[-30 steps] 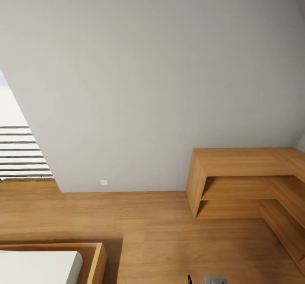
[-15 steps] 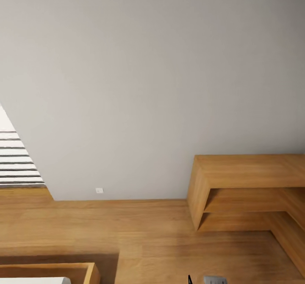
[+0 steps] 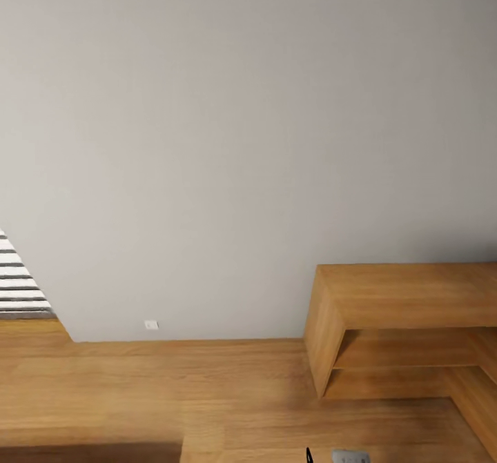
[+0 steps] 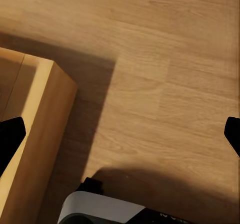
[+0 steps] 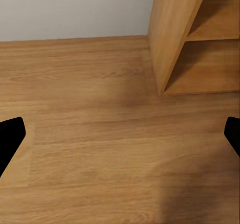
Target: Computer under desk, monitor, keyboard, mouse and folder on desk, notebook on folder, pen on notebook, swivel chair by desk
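The grey wall (image 3: 235,139) takes most of the head view. Compared with one second ago the whole picture has shifted: the wall reaches lower, the striped area (image 3: 17,280) at the left has shrunk to a small corner, and the wooden frame with a white top that stood at the lower left has gone out of view, leaving a dark shadow there. This is the camera moving, not the things.

The light wood floor (image 3: 207,394) lies open between the wall and the robot. The low wooden shelf unit (image 3: 407,325) stands against the wall at the right and its far end is cut off by the picture edge. A small white socket (image 3: 150,324) sits low on the wall.

In the left wrist view a wooden box edge (image 4: 35,149) stands just beside the robot's base (image 4: 100,209).

The left gripper (image 4: 120,134) and the right gripper (image 5: 120,134) both have their fingers spread wide with nothing between them.

None of the desk things can be seen.
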